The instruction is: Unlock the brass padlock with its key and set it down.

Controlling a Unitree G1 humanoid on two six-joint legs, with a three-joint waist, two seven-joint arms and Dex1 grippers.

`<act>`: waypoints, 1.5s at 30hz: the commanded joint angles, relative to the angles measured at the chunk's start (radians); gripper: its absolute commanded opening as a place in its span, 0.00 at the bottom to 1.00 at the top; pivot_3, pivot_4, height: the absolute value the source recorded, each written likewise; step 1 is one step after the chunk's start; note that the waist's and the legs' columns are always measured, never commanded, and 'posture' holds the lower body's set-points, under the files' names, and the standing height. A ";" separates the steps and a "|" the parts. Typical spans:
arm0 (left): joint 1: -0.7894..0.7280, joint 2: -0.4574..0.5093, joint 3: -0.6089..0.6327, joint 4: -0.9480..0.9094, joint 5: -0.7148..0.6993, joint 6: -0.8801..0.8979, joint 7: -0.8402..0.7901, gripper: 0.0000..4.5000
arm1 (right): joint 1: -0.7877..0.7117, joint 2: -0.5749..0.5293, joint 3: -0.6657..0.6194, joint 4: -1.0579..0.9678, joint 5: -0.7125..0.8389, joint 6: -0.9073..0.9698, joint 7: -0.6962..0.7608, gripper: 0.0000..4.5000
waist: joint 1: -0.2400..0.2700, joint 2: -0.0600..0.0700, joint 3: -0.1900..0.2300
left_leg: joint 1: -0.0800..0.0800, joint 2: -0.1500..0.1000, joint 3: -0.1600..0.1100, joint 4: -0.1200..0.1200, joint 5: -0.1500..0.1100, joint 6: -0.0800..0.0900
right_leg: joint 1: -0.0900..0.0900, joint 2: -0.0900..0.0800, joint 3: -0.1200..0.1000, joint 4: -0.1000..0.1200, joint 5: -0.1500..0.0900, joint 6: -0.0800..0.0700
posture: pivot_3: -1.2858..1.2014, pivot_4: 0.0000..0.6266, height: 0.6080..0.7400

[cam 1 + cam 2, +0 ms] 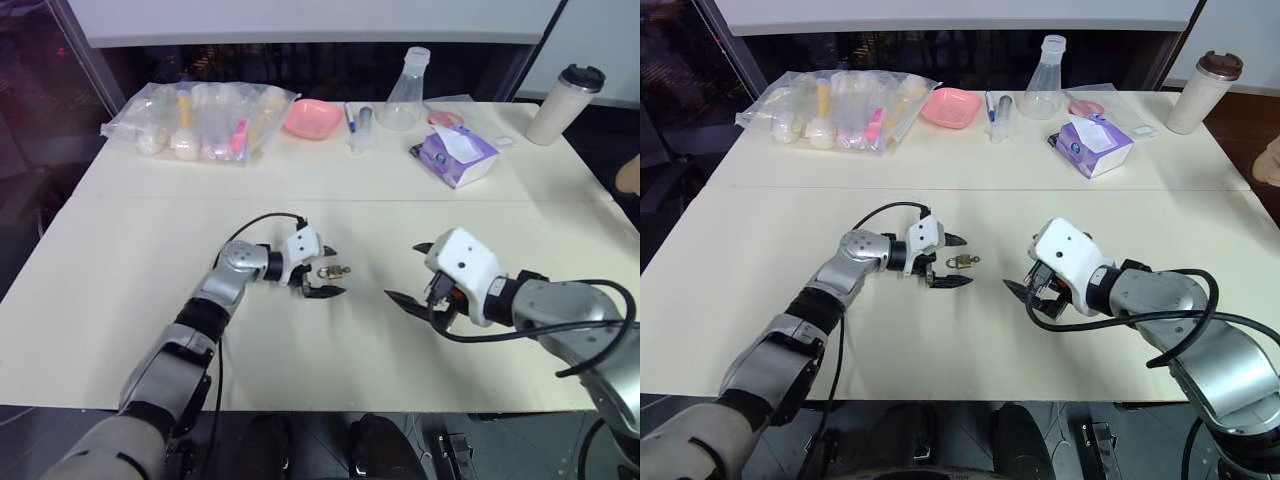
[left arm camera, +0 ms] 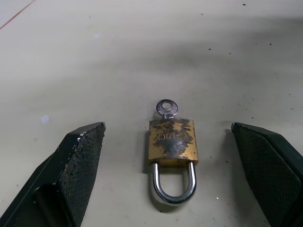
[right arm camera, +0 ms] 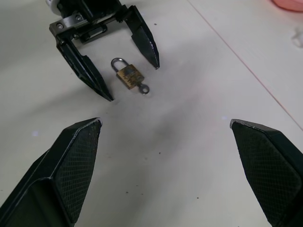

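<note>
I have the left gripper [image 1: 327,272] spread wide and low over the table [image 1: 140,250], and the brass padlock [image 2: 172,145] lies flat on the tabletop between its two fingers, touching neither. The step in hand, as I read it, is taking hold of the lock body. To do it well I would keep the fingers level with the table, centre the brass body between the pads, and pinch across its flat sides, not across the shackle [image 2: 173,183], so the keyhole end stays free. The key [image 2: 166,108] sits in the bottom of the lock with its ring head pointing away from this gripper, toward the right one, while the shackle loop faces back toward the wrist; the shackle looks seated, so I judge it locked. My right gripper [image 1: 412,273] is also spread wide, empty, hanging well above the table, near the padlock but apart from it, fingers aimed at the key end. The lock is tiny and could skid.
</note>
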State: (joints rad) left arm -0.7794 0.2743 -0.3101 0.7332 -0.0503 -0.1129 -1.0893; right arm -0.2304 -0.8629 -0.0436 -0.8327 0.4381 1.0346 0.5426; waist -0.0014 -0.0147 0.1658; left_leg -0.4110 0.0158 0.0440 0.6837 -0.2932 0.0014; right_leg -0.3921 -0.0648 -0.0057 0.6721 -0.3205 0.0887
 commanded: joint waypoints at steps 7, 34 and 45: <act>-0.013 0.023 -0.005 0.066 0.047 -0.061 -0.048 0.41 | -0.018 0.009 -0.004 -0.028 0.004 -0.008 -0.012 1.00 | 0.010 0.000 0.000 | 0.001 0.000 0.000 0.000 0.000 0.000 | 0.001 0.000 0.000 0.000 0.000 0.000 | 0.52 0.24 0.81; -0.147 0.159 0.104 -0.215 -0.153 0.260 -0.372 0.17 | -0.213 0.160 0.505 0.549 -0.934 -1.086 -0.189 1.00 | -0.012 -0.001 0.000 | -0.002 0.000 0.003 0.001 0.004 -0.007 | -0.007 0.003 0.001 0.008 0.000 0.001 | 0.52 0.24 0.81; -0.148 0.145 0.103 -0.221 -0.148 0.257 -0.364 0.17 | -0.199 0.233 0.460 0.565 -0.977 -1.139 -0.133 0.58 | -0.011 -0.001 0.000 | -0.002 0.000 0.003 0.002 0.005 -0.008 | -0.007 0.002 0.001 0.009 0.000 0.001 | 0.52 0.24 0.81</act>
State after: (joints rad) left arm -0.9020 0.4215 -0.2216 0.5465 -0.1864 0.1483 -1.4542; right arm -0.4281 -0.6423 0.4488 -0.2481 -0.5322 -0.0857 0.4101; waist -0.0122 -0.0153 0.1658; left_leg -0.4128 0.0154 0.0472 0.6853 -0.2884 -0.0065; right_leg -0.3992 -0.0624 -0.0046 0.6809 -0.3207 0.0893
